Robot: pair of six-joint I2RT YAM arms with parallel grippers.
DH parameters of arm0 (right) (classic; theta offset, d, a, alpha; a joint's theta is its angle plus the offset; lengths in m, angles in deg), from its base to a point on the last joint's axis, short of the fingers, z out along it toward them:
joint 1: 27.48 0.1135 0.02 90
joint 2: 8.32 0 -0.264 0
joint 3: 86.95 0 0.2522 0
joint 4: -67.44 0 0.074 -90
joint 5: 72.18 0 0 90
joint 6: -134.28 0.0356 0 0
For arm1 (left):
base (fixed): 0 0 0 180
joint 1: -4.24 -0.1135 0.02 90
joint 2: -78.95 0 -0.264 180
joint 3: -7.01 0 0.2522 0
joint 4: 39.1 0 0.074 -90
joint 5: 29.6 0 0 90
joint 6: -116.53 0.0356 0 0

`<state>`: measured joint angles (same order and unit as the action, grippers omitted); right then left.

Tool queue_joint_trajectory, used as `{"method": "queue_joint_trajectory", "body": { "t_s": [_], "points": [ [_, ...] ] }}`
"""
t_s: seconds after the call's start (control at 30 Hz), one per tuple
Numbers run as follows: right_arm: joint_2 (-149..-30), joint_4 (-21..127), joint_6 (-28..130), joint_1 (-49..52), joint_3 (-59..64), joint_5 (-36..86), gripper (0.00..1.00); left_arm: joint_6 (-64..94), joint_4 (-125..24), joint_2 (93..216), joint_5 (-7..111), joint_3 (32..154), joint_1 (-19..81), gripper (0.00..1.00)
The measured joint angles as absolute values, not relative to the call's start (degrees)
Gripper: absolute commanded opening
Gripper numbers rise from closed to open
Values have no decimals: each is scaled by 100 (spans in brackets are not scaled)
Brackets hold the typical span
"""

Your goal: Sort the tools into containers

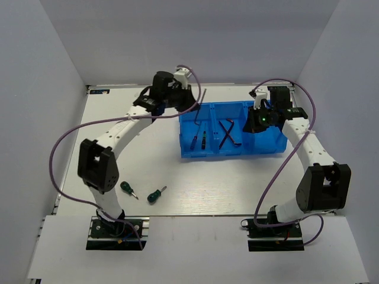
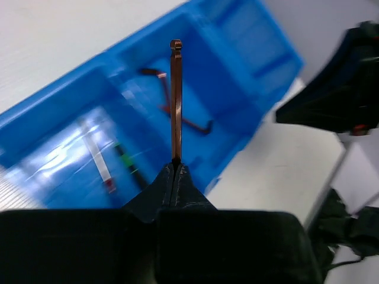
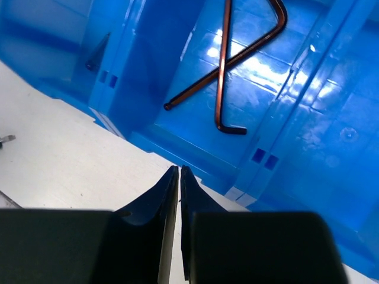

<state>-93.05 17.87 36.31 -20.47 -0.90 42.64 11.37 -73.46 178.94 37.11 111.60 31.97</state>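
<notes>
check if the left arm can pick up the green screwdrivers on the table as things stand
Probably not yet: the left gripper is shut on a hex key above the blue bin. The green screwdrivers lie uncovered on open table near its base, so after letting go, likely yes.

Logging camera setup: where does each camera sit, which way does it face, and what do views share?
Top external: above and behind the robot, looking down on the white table, the long bright blue plastic bin, the left arm and right arm whole.
Left wrist: on the left arm, facing the bin along the shut left gripper, which pinches a thin dark metal rod.
Right wrist: on the right arm, looking down past the right gripper into the bin's middle compartment.
Shared: all three show two crossed dark L-shaped hex keys.
</notes>
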Motion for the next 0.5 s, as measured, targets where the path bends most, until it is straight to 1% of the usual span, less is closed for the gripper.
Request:
{"method": "queue_joint_trajectory", "body": {
  "t_s": [0.1,0.23,0.33,0.37,0.4,0.5],
  "points": [
    [-9268,1826,3634,-2096,-169,4174,12,757,-6868,18506,3193,11514,3481,0],
    [-9041,1864,3638,-2163,-331,4067,12,337,-6529,19367,2817,12071,3806,0],
    [-8818,1951,3640,-2231,-481,3980,19,134,-6472,20001,2753,12644,4038,0],
    [-8748,1962,3642,-2253,-529,3947,23,82,-6488,20184,2762,12823,4108,1],
    [-8676,1975,3634,-2270,-580,3912,25,49,-6485,20328,2777,12948,4178,5],
    [-8545,2006,3636,-2327,-674,3864,34,-25,-6571,20532,2850,13062,4329,29]
  ]
}}
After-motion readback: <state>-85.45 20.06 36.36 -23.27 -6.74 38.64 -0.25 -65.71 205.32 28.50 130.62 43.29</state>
